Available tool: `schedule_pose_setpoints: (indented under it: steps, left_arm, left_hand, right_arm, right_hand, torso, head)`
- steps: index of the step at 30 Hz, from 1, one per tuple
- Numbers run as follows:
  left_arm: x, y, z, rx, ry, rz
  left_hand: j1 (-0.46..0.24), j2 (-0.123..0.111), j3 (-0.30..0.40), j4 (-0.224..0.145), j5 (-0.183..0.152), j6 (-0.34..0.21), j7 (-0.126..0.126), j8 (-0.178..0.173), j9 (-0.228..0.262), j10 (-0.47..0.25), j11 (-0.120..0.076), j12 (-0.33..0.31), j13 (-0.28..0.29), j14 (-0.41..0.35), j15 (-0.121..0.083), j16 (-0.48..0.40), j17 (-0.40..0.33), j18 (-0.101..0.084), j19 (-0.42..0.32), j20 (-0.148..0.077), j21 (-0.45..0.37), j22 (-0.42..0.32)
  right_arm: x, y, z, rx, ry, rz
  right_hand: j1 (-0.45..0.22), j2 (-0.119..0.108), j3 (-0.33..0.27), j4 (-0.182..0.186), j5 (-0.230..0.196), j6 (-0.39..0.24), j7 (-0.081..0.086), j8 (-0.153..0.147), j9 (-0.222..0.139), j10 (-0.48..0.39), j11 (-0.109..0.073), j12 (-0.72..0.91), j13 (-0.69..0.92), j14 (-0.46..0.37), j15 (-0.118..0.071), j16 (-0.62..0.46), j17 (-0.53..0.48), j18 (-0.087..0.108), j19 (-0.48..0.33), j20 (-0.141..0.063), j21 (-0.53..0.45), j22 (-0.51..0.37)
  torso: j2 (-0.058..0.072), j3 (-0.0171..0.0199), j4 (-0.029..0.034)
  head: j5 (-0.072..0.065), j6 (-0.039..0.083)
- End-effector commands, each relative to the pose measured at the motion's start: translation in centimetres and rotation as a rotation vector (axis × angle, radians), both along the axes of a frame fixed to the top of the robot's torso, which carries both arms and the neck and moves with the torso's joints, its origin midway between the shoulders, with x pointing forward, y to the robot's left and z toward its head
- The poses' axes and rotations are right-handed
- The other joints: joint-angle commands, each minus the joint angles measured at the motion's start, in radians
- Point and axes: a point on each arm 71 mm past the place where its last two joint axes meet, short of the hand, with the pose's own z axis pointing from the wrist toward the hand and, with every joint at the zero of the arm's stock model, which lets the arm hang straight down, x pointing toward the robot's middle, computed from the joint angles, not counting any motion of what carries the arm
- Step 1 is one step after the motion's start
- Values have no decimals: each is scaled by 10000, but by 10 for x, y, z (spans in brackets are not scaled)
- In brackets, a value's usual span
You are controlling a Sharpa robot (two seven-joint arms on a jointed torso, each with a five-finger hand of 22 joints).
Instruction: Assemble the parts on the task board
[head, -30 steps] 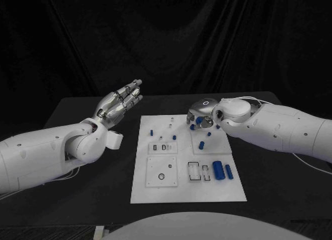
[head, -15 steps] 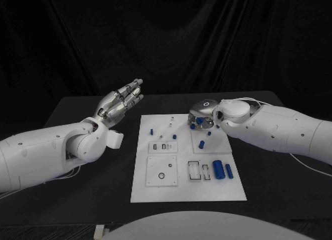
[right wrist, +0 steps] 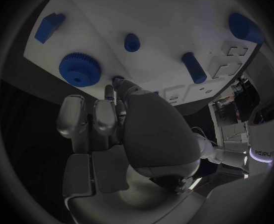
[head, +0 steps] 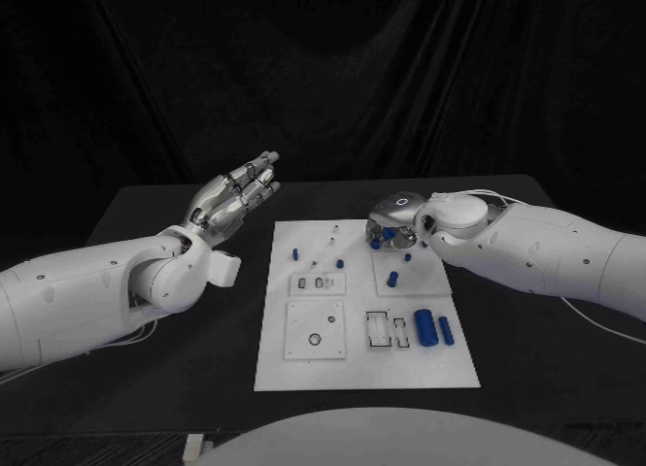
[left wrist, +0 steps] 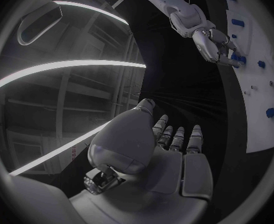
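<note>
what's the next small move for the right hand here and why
Probably lower the right hand a little and close its fingers on a small blue part at its fingertips, near the blue gear. It hovers over the far right of the white board; whether it already grips anything I cannot tell. The left hand is raised off the board, open, holding nothing.

The white task board (head: 362, 374) lay flat in the middle of the black desk (head: 169, 320), its long side running away from the robot. Small blue parts were scattered over its far half, among them a toothed gear (right wrist: 79, 70) and short pegs (right wrist: 193, 67). Two larger blue cylinders (head: 433, 329) lay side by side near its right edge.
</note>
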Motion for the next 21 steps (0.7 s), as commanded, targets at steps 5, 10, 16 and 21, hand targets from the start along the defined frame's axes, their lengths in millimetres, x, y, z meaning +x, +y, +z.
schedule_pose_setpoints:
  steps: [5, 10, 16, 21]
  left_arm:
    - [-1, -1, 3, -338, -389, -99]
    - [-1, 0, 3, -322, -373, -77]
    - [-1, 3, 3, -278, -358, -8]
    - [-1, 5, 2, -241, -341, 40]
  left_hand:
    - [114, 11, 30, -86, 70, 111, 37, 38, 18, -11, 105, 4, 16, 14, 48, -36, -15, 102, 0, 84, 45, 16]
    - [122, 35, 58, -96, 71, 148, 64, 46, 22, -7, 129, 5, 17, 14, 47, -36, -15, 103, 8, 102, 52, 20]
    - [127, 35, 68, -105, 72, 149, 62, 45, 21, -8, 129, 5, 17, 14, 56, -36, -15, 103, 19, 113, 61, 26]
    - [130, 35, 73, -110, 73, 159, 62, 47, 22, -3, 130, 6, 18, 14, 62, -36, -15, 104, 23, 120, 64, 28]
  right_arm:
    - [-2, 3, 4, 532, -578, 616]
    - [-3, 3, 6, 761, -758, 660]
    - [0, 6, 14, 899, -845, 579]
    - [4, 13, 24, 868, -929, 571]
  right_hand:
    - [-98, 127, 135, -120, -266, 510, 107, 531, 514, 645, -121, 195, 72, 36, -137, 28, -63, -148, 55, -193, 105, 151]
    - [-213, 141, 111, -163, -470, 583, 113, 709, 740, 834, -123, 177, 75, 88, -148, 46, -29, -179, 155, -211, 173, 289]
    - [-340, 115, 70, -128, -534, 596, 142, 783, 849, 890, -84, 136, 64, 99, -134, 24, -73, -190, 190, -206, 188, 337]
    - [-454, 89, 37, -81, -580, 570, 154, 815, 919, 909, -61, 87, 49, 93, -119, -7, -126, -190, 188, -196, 172, 340]
  torso:
    - [1, 0, 5]
    - [0, -2, -3]
    - [-1, -2, -3]
    - [-4, 1, -5]
  head:
    - [29, -40]
    - [105, -64]
    - [162, -83]
    - [167, -98]
